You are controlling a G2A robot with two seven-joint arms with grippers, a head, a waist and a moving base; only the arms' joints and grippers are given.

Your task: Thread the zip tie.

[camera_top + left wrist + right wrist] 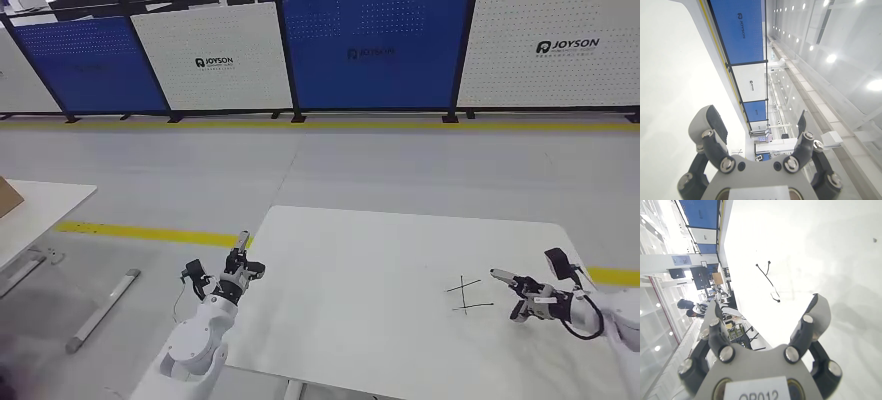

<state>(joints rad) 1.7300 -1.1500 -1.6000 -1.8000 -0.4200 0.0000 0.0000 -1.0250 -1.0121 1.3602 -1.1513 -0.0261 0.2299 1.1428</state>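
Right side of table [360, 300]: black zip ties [466, 295] [765, 275] lie crossed and loose.
Right end effector [503, 276] [764, 299]: just right of the zip ties, jaws wide apart, empty; printed white label [757, 387] on its wrist.
Left end effector [241, 243] [758, 110]: at the table's left edge, jaws wide apart, empty.
Far panels [215, 50]: blue and white, each bearing a logo.

Industrial test hall: pegboard partition panels [375, 55], yellow floor line [150, 233].
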